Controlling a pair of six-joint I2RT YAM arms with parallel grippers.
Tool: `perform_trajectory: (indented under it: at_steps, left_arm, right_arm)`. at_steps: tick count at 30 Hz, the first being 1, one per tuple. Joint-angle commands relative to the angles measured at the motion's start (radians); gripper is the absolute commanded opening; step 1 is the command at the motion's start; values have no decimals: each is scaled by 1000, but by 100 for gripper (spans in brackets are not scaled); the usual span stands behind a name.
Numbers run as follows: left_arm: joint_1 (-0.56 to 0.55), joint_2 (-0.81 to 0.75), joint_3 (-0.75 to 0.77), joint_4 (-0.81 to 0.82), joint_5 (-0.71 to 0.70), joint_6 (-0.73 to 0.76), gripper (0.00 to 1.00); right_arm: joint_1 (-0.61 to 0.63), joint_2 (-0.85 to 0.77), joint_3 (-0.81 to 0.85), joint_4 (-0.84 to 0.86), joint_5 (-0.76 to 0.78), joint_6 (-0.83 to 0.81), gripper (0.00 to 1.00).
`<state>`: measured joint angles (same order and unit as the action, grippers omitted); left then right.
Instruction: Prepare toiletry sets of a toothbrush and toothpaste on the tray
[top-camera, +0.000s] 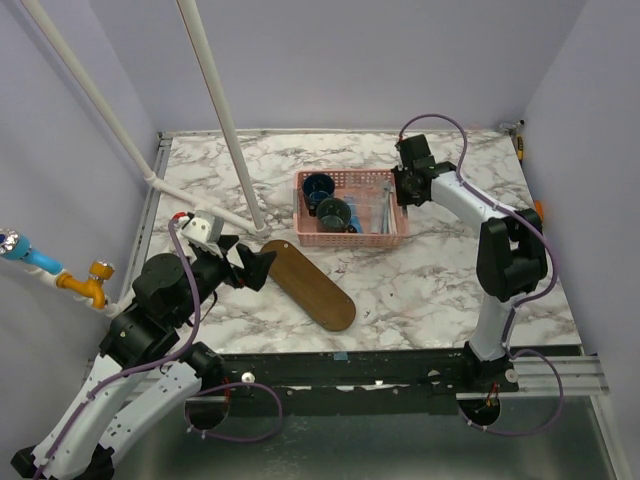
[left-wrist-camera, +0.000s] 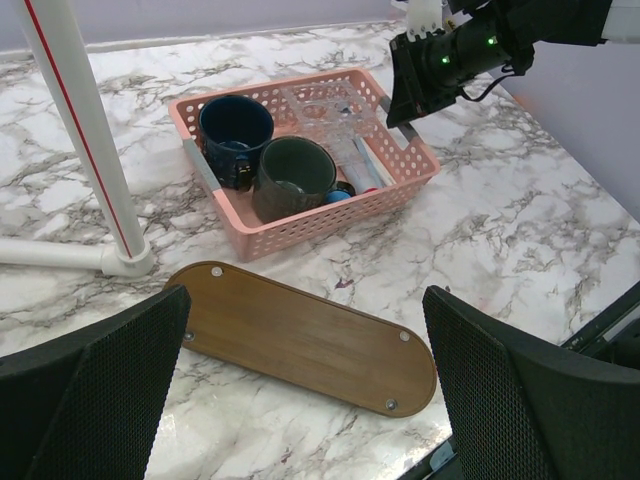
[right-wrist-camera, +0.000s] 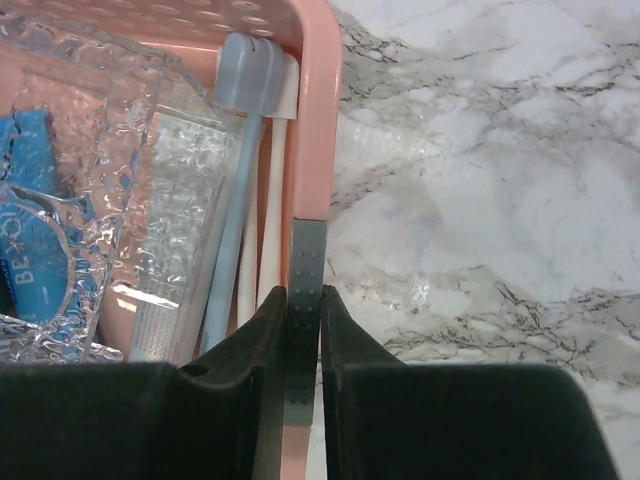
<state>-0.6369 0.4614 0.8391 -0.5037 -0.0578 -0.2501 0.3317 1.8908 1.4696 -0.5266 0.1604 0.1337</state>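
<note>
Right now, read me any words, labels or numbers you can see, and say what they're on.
White print on the blue toothpaste tube in the pink basket: cut off and distorted, not readable.
Nothing else carries text.

The tray (top-camera: 310, 285) lies on the table (top-camera: 450, 280) just in front and slightly left of the basket (top-camera: 352, 239), which holds two cups (top-camera: 333, 214) in its left half and the toothbrushes (right-wrist-camera: 232, 220) along its right wall.
</note>
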Motion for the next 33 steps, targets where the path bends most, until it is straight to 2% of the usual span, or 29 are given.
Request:
perform_trajectory:
  at_steps: [1, 9, 10, 14, 18, 27, 33]
  left_arm:
    - [2, 11, -5, -4, -11, 1, 99]
    - [2, 13, -7, -2, -9, 0, 99]
    - [2, 14, -7, -2, -8, 1, 99]
    - [2, 20, -6, -2, -8, 0, 99]
    - [2, 21, -6, -2, -7, 0, 98]
    - [2, 21, -5, -4, -11, 0, 99]
    - [3, 17, -3, -8, -20, -3, 99]
  right_arm:
    - [-11, 42, 56, 13, -41, -92, 0]
    - [-20, 66, 76, 0, -27, -38, 1]
    - [-19, 60, 75, 0, -27, -31, 3]
    - [-19, 28, 71, -1, -17, -13, 29]
    - [-18, -10, 61, -7, 10, -7, 45]
    - [-19, -152, -10, -55, 57, 56, 57]
    - [-10, -365, -181, -38, -78, 166, 59]
